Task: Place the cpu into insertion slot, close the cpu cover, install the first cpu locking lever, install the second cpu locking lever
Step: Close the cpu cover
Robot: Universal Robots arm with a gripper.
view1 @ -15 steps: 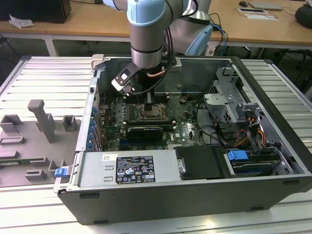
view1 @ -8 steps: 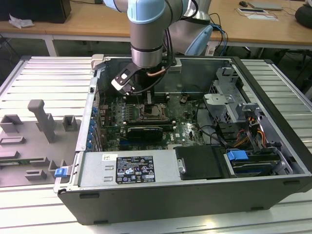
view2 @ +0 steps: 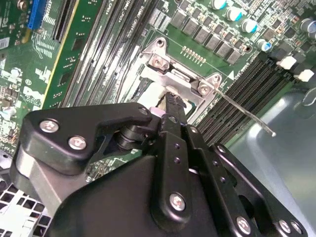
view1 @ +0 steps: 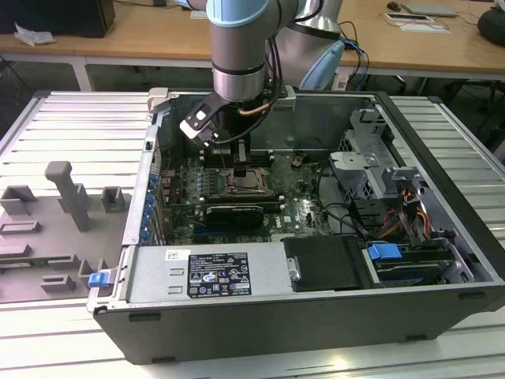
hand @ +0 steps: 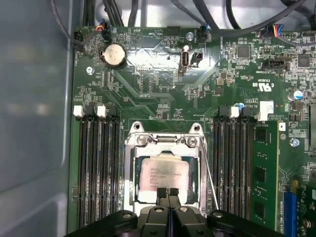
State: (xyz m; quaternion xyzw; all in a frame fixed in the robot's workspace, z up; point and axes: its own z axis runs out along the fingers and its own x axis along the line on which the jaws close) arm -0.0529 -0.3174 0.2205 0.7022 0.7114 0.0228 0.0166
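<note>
One large dark grey metal computer case (view1: 260,335) lies open, so the grey robot arm (view1: 241,47) can come down from above to the green motherboard (hand: 148,98). In the middle of this board is the insertion slot (view1: 246,181), a square socket with a black-and-metal rim, which I take as the landmark. Long black memory slots (hand: 96,168) run close along two sides of the slot, so I judge there is little room sideways and the free way is upward.

Over the slot lies the cpu cover (hand: 163,141), a thin silvery metal frame with a window; it looks folded down. Inside the window the cpu (hand: 163,175), a flat square chip with a pale metal top, sits in the slot, seemingly level.

Beside the slot a thin bare steel locking lever (view2: 247,113) sticks out free over the memory slots and seems not hooked.

The black gripper (hand: 167,191) is at the slot's edge. Its jaws are pressed together with nothing between them, and the tips are just over the cpu's border. Whether they touch it I cannot tell.
</note>
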